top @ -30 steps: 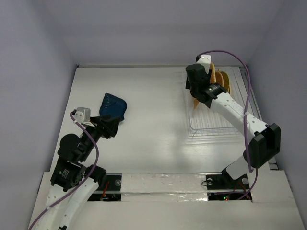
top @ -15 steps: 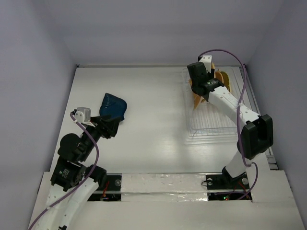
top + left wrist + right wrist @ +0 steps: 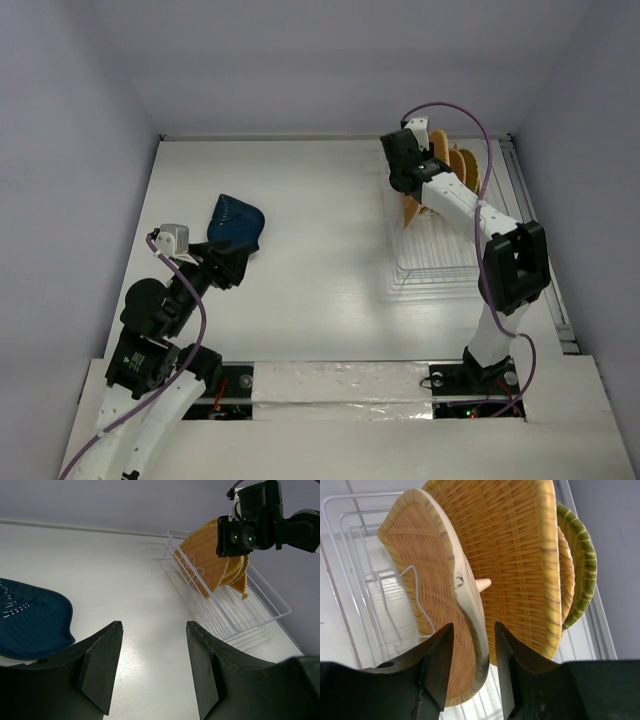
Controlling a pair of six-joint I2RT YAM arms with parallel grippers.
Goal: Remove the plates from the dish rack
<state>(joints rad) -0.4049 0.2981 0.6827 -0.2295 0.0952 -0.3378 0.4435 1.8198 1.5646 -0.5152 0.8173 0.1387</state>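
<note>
Right gripper (image 3: 473,628) straddles orange woven-look plate (image 3: 415,580) standing in white wire dish rack (image 3: 440,262).
Jaws parted around its rim; left gripper (image 3: 154,630) gapes empty beside dark blue textured plate (image 3: 30,625).

- Lower left, left wrist view: blue plate (image 3: 30,622) is showing dark navy with pale dashed flecks.
- Centre, right wrist view: front plate (image 3: 420,590) and back plate (image 3: 515,555) are showing orange basket-weave with yellowish rims.
- Right edge: striped plate (image 3: 584,565) is showing green-and-yellow bands.
- Also: dish rack (image 3: 225,612) is showing white wire; tabletop (image 3: 310,230) is showing white.
</note>
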